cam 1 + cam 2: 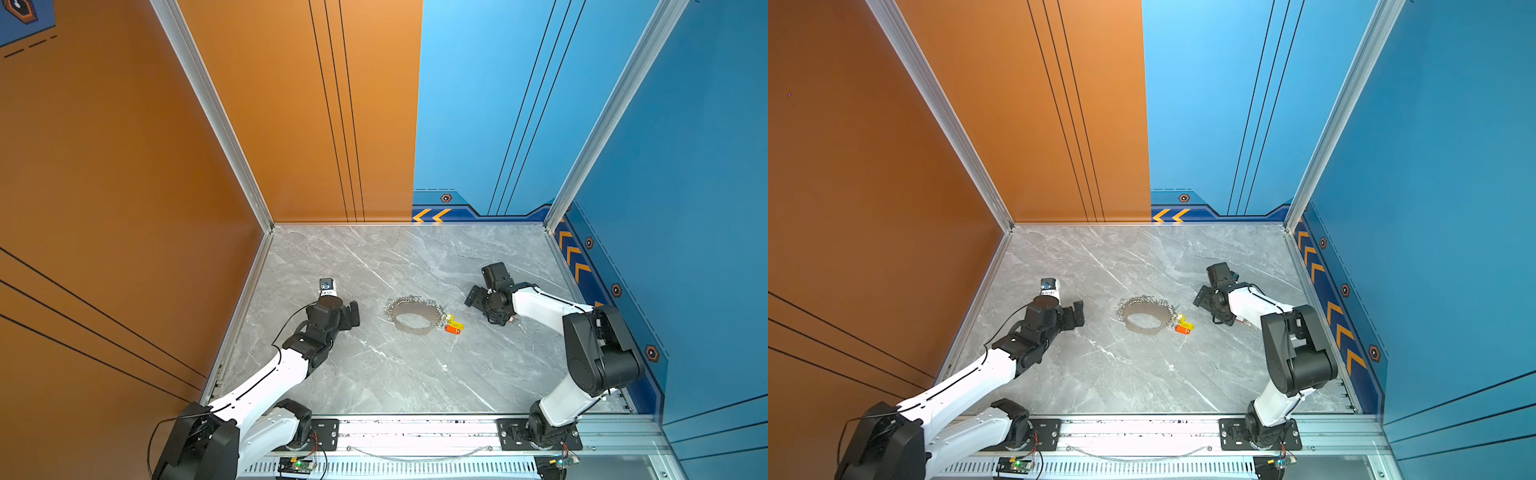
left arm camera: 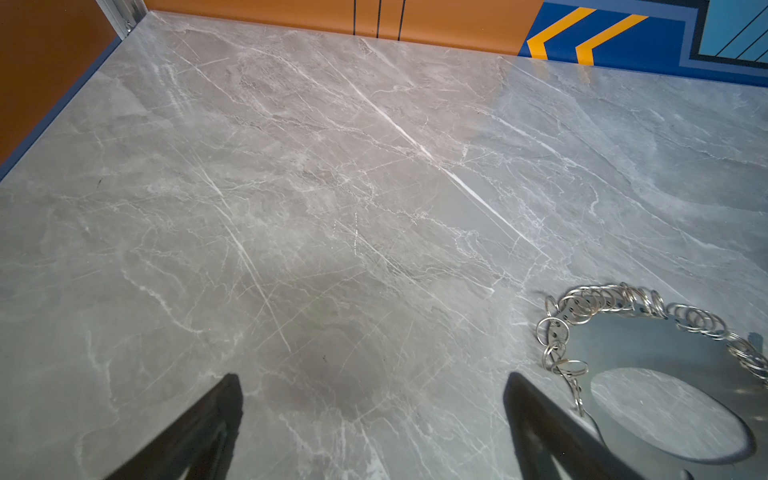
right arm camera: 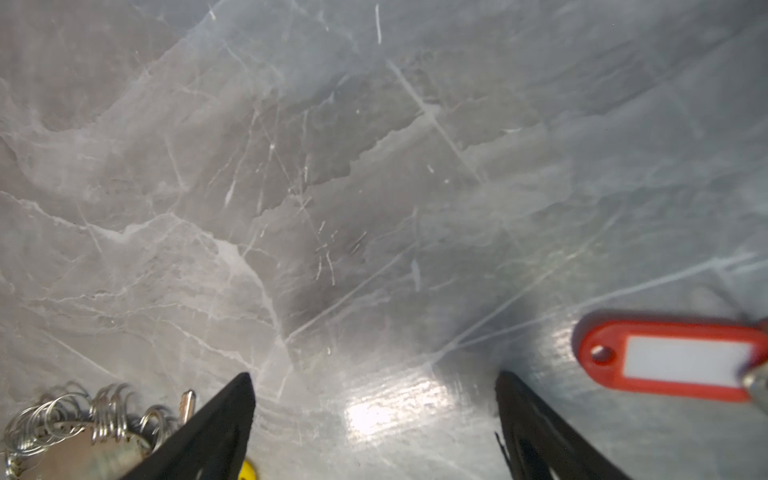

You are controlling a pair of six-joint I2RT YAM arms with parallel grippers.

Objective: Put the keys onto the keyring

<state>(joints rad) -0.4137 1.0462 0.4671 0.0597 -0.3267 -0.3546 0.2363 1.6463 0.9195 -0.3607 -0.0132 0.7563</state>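
The keys, small silvery metal ones with yellow and orange-red plastic tags, lie bunched on the surface, touching the right-hand edge of a flat grey metal ring-shaped plate whose far rim is strung with small silver rings. They sit between that plate and the right gripper, near it but outside its jaws, which stand wide apart over bare surface. In the right wrist view, a separate red plastic tag with a white label lies just outside one finger. The left gripper waits on the plate's opposite side, jaws equally spread and empty, the plate between it and the keys. The surface is grey, white-veined marble-patterned stone, walled by orange panels on the left and blue panels with orange chevrons on the right, joined by aluminium posts.
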